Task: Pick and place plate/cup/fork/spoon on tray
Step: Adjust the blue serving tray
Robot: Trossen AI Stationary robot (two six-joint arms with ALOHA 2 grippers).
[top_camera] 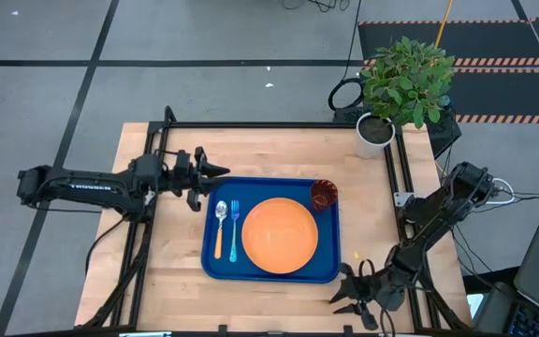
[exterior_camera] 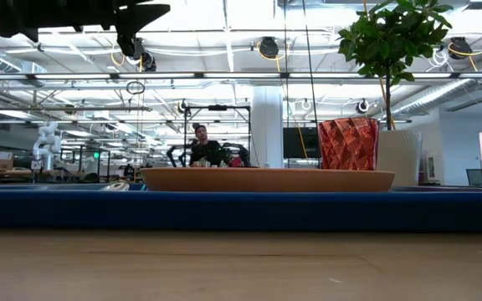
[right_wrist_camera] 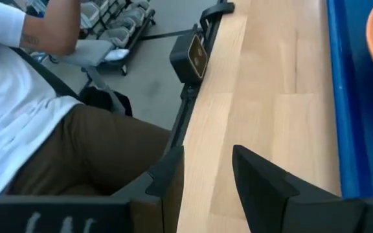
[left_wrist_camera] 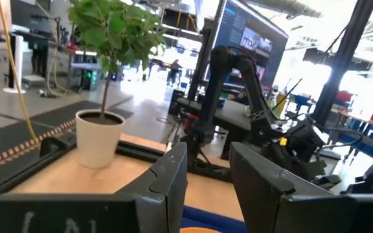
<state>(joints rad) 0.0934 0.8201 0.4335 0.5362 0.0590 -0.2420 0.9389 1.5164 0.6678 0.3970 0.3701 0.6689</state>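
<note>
The dark-blue tray (top_camera: 269, 271) lies in the middle of the table. On it rest the orange plate (top_camera: 280, 235), the reddish-brown cup (top_camera: 323, 195) at its far right corner, the blue fork (top_camera: 235, 231) and the orange-handled spoon (top_camera: 220, 225) at its left. My left gripper (top_camera: 221, 171) is open and empty, held above the tray's far left corner. My right gripper (top_camera: 346, 292) is open and empty at the near right of the tray, by the table's near edge. In the low view the plate (exterior_camera: 266, 179) and the cup (exterior_camera: 348, 144) stand above the tray's rim (exterior_camera: 241, 209).
A white pot with a green plant (top_camera: 382, 126) stands at the table's far right corner. A black metal frame (top_camera: 279, 124) runs around the table's edges. A person in a white top and brown trousers (right_wrist_camera: 50, 129) sits beyond the table's near edge.
</note>
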